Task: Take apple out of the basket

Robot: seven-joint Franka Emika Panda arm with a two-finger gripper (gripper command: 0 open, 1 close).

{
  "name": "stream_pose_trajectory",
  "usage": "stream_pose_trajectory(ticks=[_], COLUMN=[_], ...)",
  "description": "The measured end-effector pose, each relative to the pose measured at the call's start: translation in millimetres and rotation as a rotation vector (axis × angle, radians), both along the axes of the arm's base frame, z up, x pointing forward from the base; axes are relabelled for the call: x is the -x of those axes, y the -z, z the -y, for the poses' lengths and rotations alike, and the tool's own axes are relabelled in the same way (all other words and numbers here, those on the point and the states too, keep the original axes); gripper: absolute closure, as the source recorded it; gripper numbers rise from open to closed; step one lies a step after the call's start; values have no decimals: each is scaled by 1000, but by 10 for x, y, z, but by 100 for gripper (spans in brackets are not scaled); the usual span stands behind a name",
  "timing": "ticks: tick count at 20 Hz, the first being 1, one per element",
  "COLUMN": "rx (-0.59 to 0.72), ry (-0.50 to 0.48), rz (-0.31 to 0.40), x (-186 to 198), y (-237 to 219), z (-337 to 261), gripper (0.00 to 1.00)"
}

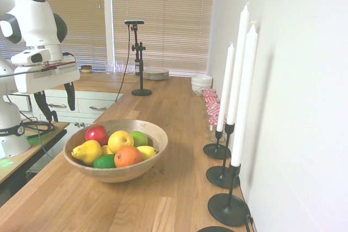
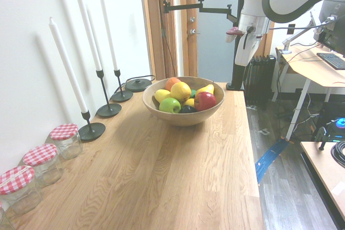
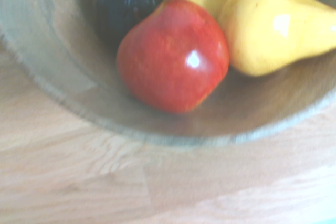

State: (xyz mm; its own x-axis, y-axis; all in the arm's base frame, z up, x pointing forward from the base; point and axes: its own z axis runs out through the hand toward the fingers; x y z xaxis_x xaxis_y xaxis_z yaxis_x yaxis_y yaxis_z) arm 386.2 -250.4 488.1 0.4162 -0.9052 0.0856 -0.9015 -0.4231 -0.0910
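**Apple at rest in the basket, gripper raised beside it**

I see the apple [image 1: 97, 133] lying inside the basket [image 1: 155, 132], against the inner wall on the side nearest the arm. It touches a yellow pear [image 1: 87, 152], and a yellow round fruit [image 1: 120, 140] sits just beside it toward the basket's middle. An orange [image 1: 128, 156], a green apple [image 1: 139, 138] and a dark green fruit [image 1: 104, 162] fill the remainder of the basket. In my wrist view the apple [image 3: 173, 56] appears large and glossy, with the pear [image 3: 273, 24] pressed against it and the basket's rim [image 3: 173, 139] curving beneath both.

The gripper [image 1: 54, 104] hangs above the counter [image 1: 163, 199], outside the basket and higher than its rim, on the apple's side. Its two dark fingers [image 1: 71, 95] stand well apart and hold nothing.

Beyond the basket, on the side away from the arm, three white candles [image 1: 239, 63] stand in black holders along the wall. Jars with red checked lids [image 2: 40, 154] stand further along the same wall.
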Motion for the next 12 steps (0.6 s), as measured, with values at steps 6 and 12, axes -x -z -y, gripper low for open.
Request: stream_pose_trajectory(ticks=[6,12], rx=[11,12], ry=[3,-53], rz=[-29,-42], x=[-365,-648], y=[98,172], z=[248,211], gripper=[0,0])
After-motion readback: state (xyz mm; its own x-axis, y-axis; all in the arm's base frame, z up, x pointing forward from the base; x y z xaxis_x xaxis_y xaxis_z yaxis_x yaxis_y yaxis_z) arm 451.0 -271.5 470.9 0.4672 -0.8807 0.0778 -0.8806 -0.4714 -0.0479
